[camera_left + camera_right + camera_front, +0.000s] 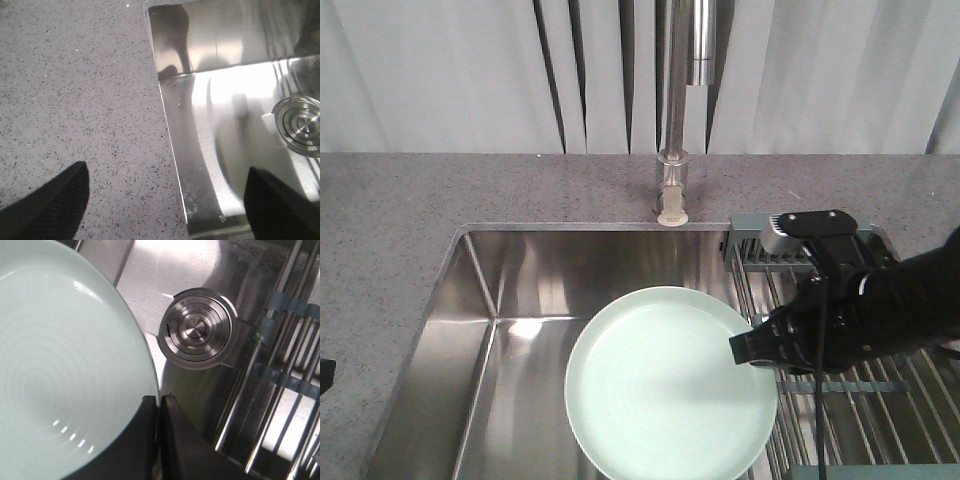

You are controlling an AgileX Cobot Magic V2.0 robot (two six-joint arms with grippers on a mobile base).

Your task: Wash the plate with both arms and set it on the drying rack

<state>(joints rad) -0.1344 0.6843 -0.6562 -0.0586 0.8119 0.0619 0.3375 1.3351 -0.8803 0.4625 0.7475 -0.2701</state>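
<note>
A steel sink [510, 290] is set into a grey speckled counter [470, 185], with a tall chrome tap [685, 60] rising from the counter behind the sink's back edge. A pale mint-green plate [665, 385] is held face up over the near right part of the sink, above the basin floor. It is glossy and plain, with faint rings showing in its surface. The right arm [910, 300], black and blocky, reaches in from the right across the rack [900, 400]. The right gripper [752, 347] is clamped on the plate's right rim. In the right wrist view its two dark fingers [145, 440] press close together on that rim, with the round steel drain [196, 330] on the sink floor just past the plate's edge. The rack's steel rods and grey-green bars lie along the sink's right side, close to the plate but not touching it. The left gripper [166, 170] hangs spread wide and grasps nothing. It sits off to the left of the sink.
</note>
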